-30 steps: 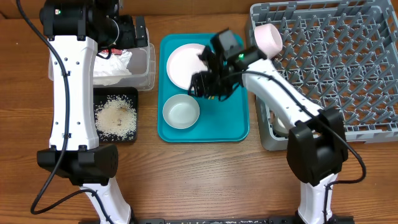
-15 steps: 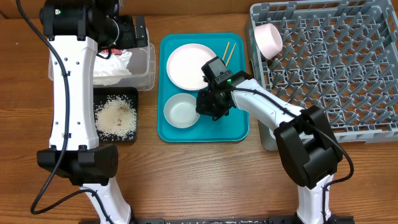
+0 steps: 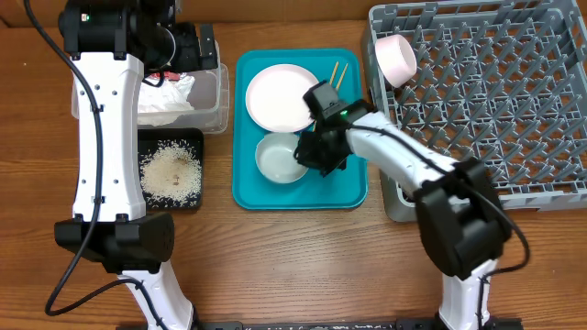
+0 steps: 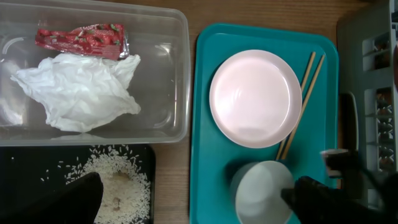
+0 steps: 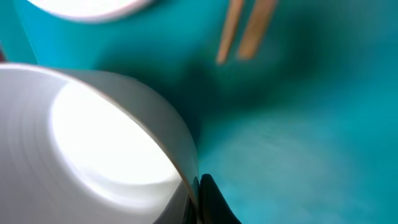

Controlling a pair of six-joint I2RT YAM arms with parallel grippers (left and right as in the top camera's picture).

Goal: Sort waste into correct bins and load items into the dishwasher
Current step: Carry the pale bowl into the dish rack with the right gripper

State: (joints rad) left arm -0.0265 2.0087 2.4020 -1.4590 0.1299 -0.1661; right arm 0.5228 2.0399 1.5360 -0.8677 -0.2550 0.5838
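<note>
Teal tray (image 3: 266, 195). Plate (image 3: 275, 96) is pale pinkish-white; bowl (image 3: 275, 158) pale white. Wrapper (image 4: 81, 37) red-and-white; napkin (image 4: 74, 90) white. Rice (image 3: 170, 172) white on black tray (image 3: 188, 137). Rack (image 3: 495, 92) grey, lattice-patterned.

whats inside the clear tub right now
The clear tub holds a red-and-white wrapper by one wall and a crumpled white napkin next to it. The rest of its floor looks bare. Anything under the napkin is covered from view.
</note>
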